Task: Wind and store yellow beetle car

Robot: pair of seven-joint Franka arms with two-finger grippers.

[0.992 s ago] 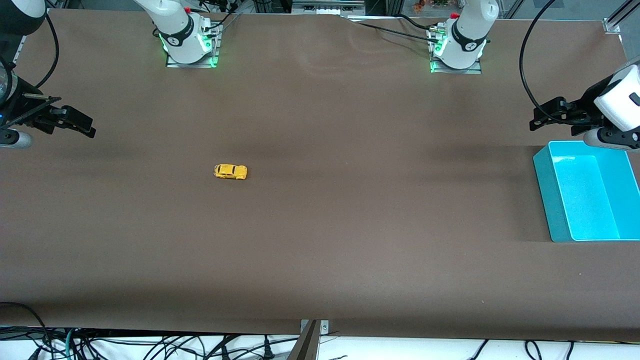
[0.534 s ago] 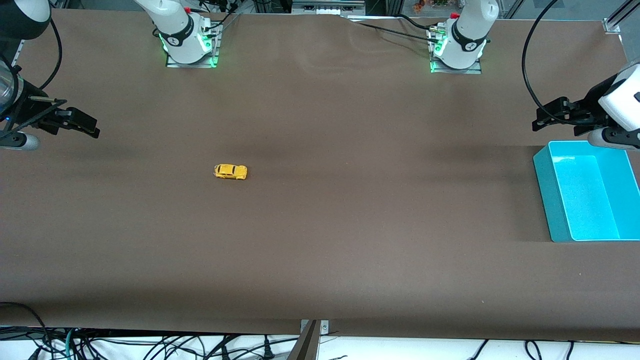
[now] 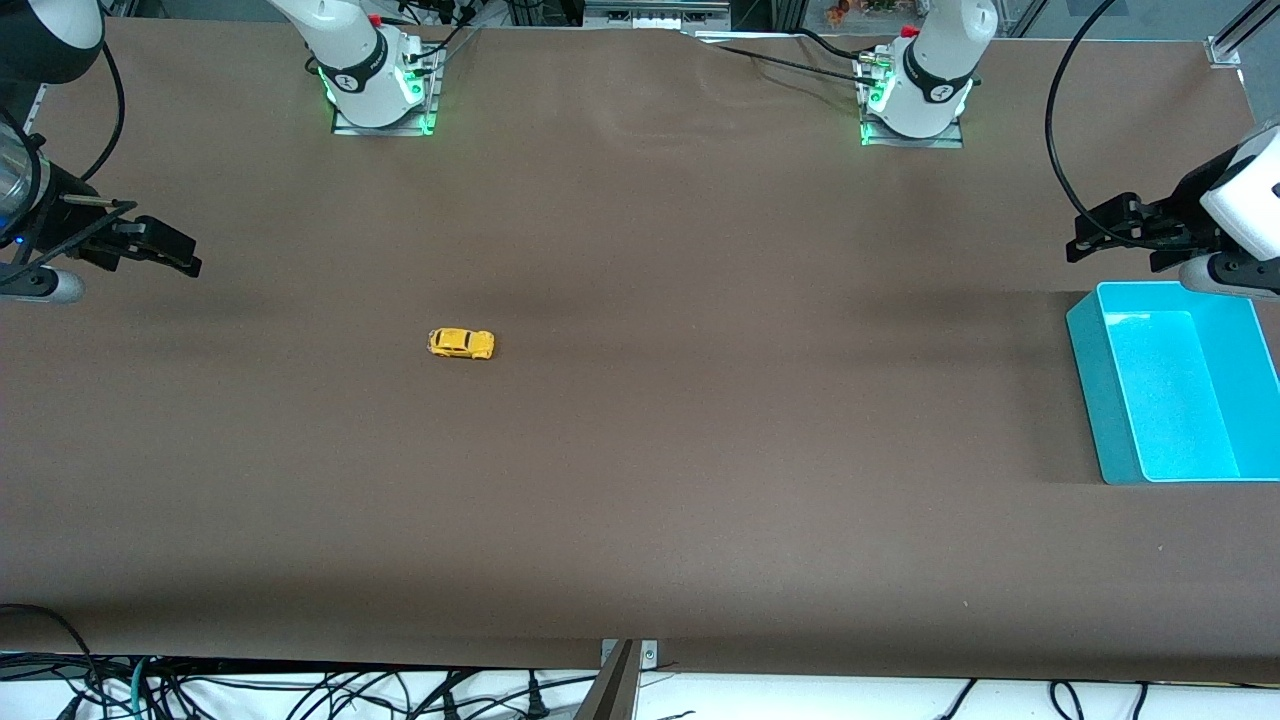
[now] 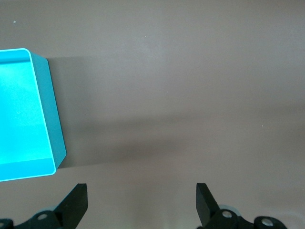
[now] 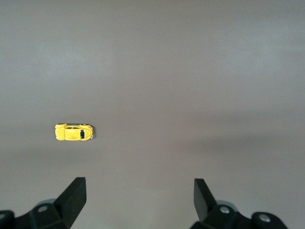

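You are looking down on a long brown bench (image 3: 640,450) with two robot arms based along one long edge. The yellow beetle car (image 3: 461,343) is sitting alone on its wheels on the bare surface, roughly midway between the two long edges and somewhat toward the right arm's end of the bench. Nothing is touching it.

Your right hand (image 3: 165,250) is hovering in the air over the right arm's end of the bench, close to that short edge and well apart from the car. Its two black fingers are standing wide, with nothing between them. In the right wrist view, the car (image 5: 74,132) is showing small on the brown surface, off to one side of the gap between the fingertips (image 5: 74,193).

Your left hand (image 3: 1115,228) is hovering over the left arm's end of the bench, also spread wide and holding nothing. A turquoise bin (image 3: 1095,390) is resting on the bench at that same end, close to the short edge, nearer to the front camera than the spot under the left hand. In the left wrist view, two rounded corners of the bin (image 4: 45,114) are showing, and its inside is looking bare.
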